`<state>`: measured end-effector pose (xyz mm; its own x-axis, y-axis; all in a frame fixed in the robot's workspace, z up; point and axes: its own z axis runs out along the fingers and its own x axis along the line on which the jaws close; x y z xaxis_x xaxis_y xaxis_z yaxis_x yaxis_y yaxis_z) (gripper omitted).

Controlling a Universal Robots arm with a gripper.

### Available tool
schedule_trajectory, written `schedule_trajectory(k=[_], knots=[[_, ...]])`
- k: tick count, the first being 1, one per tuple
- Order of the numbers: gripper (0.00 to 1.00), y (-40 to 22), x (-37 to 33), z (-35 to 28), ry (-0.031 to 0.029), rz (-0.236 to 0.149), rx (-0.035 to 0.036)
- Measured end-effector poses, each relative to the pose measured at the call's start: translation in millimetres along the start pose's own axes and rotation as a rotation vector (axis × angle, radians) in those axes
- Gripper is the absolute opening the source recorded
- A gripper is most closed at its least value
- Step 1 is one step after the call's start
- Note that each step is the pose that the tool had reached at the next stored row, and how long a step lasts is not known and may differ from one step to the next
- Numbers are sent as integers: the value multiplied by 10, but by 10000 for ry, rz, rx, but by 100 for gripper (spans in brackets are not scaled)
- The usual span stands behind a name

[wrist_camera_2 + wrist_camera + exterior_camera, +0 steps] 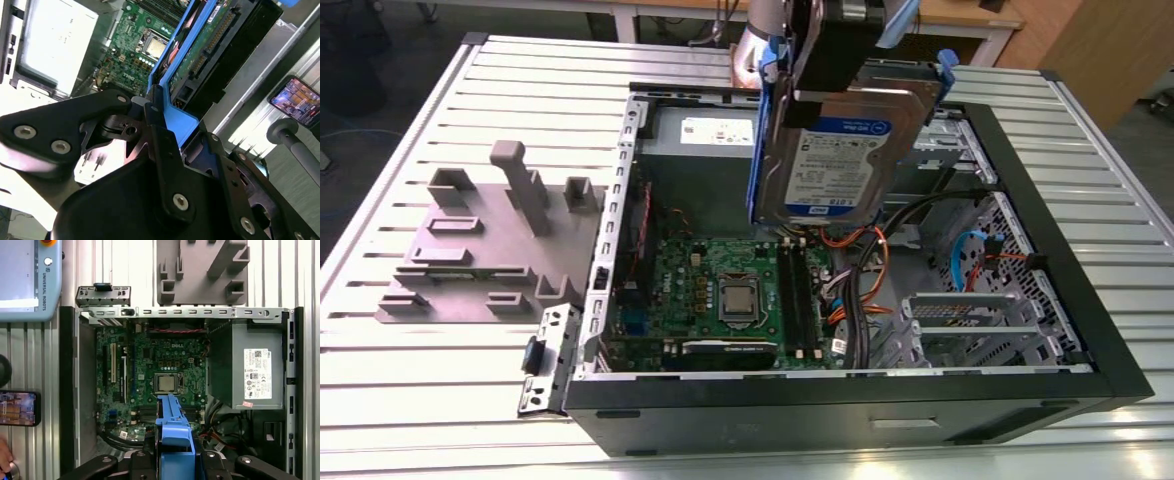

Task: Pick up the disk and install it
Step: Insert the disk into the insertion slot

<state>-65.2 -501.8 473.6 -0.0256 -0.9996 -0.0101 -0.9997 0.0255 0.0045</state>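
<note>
The disk point(843, 150), a silver drive with a white-and-blue label in a blue carrier frame, hangs upright above the open computer case point(1047, 230). My gripper point(835, 70) is shut on its upper edge. In the second wrist view the black fingers point(161, 145) clamp the blue carrier point(181, 70), and the disk's circuit-board side point(212, 42) faces out. In the first wrist view the carrier point(172, 432) juts from the gripper point(172, 465) over the motherboard point(150, 375), beside the processor.
The case holds a grey power supply point(250, 370), orange and black cables point(874, 265) and a metal drive cage point(974, 320). A grey fixture point(480, 240) lies at the exterior view's left. A teach pendant point(25, 275), a phone point(17, 408) and a hand point(4, 460) flank the case.
</note>
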Motion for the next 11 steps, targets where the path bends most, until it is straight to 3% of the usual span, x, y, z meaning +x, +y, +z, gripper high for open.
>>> schedule_trajectory(k=[5,11], knots=[[36,-55,122,11,1,0,0],[36,-265,163,29,2,0,-1]])
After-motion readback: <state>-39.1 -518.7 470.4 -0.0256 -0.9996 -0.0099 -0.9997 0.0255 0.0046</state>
